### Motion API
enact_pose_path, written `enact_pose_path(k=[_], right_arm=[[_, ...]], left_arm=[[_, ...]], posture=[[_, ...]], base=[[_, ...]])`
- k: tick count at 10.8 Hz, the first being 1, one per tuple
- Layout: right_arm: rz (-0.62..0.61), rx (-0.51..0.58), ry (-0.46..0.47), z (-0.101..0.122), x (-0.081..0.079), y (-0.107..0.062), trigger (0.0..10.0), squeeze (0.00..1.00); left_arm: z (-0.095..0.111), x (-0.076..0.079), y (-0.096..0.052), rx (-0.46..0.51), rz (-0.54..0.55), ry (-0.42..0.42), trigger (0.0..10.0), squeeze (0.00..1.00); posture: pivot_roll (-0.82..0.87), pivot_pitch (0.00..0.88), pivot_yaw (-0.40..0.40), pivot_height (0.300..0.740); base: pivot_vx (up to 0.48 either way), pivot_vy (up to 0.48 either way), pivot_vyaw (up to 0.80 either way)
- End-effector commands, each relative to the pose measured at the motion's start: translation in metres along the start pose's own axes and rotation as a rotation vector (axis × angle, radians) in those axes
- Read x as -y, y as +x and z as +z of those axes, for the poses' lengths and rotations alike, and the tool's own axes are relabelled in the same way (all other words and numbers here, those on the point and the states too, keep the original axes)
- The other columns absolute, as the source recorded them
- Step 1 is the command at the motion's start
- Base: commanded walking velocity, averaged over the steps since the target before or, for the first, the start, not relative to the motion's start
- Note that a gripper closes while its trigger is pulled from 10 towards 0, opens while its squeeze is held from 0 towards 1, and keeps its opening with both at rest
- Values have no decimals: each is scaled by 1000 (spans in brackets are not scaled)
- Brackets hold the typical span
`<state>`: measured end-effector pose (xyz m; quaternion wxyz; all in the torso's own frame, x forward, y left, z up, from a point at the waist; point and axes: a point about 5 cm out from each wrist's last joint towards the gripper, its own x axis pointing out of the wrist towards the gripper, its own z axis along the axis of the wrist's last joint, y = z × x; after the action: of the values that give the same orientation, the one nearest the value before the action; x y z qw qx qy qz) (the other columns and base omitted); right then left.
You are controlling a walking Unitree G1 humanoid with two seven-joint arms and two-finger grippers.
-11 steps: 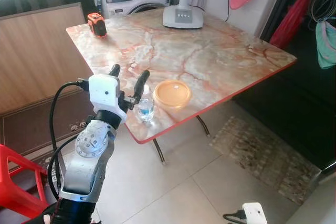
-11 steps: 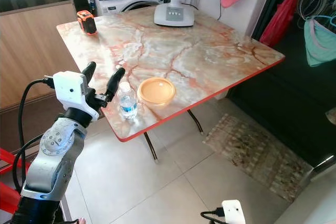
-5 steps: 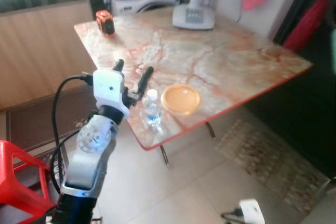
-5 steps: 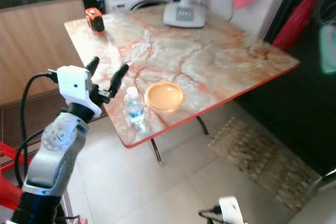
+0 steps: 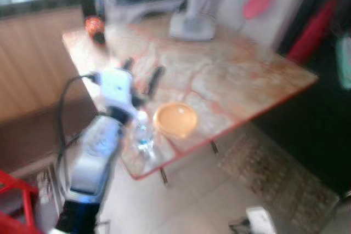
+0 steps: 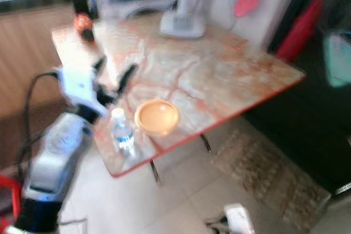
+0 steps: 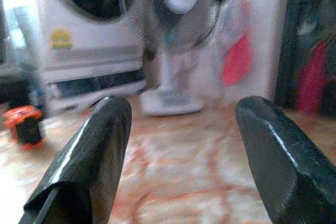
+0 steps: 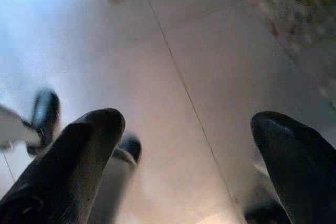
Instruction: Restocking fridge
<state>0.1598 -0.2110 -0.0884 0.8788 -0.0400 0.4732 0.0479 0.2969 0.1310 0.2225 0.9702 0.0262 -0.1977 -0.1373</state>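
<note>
The head views are blurred, but the marble-patterned table (image 5: 230, 75) with its red edge can be read plainly, and it serves as the landmark here. A small clear water bottle (image 5: 143, 134) with a white cap stands upright near the table's front corner, close to the edge nearest the robot. Just beside the bottle, a little farther in on the table, sits a round orange container (image 5: 175, 119). The left pincer (image 5: 141, 75) is raised over the table's near side, above and slightly behind the bottle, its two black fingers (image 7: 86, 166) spread wide apart with nothing between them; it does not touch the bottle. Through the gap between those fingers, the left wrist view looks across the tabletop to a white standing fan (image 7: 176, 40) whose base rests at the table's far edge, and to a small orange and black object (image 7: 25, 124) at the table's far left corner. Behind the table stands a white washing machine (image 7: 89, 35). The right pincer (image 8: 189, 145) hangs low, well apart from the table, over the pale tiled floor (image 8: 173, 77); its fingers are also spread and hold nothing. A patterned rug (image 5: 274, 173) lies on the floor beyond the table's right side.
</note>
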Motion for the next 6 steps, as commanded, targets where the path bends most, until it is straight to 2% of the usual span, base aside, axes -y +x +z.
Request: enact_pose_path(k=[1,4,5,6], right_arm=[[-19,-25,-6,-8,9,-4,10000,0],[-13,-27,-23,-8,8,-3,10000,0],[-9,-31,-31,-8,8,-3,10000,0],[-5,-34,-40,-7,8,-3,10000,0]], left_arm=[[14,12,5,51,-48,-2,10000,0],[44,12,16,94,-57,25,10000,0],[62,10,23,115,-50,75,10000,0],[76,8,30,100,-44,64,10000,0]], posture=[[64,47,-63,740],[78,43,-62,740],[82,42,-62,740],[90,41,-62,740]], base=[[0,0,0],[0,0,0],[0,0,0],[0,0,0]])
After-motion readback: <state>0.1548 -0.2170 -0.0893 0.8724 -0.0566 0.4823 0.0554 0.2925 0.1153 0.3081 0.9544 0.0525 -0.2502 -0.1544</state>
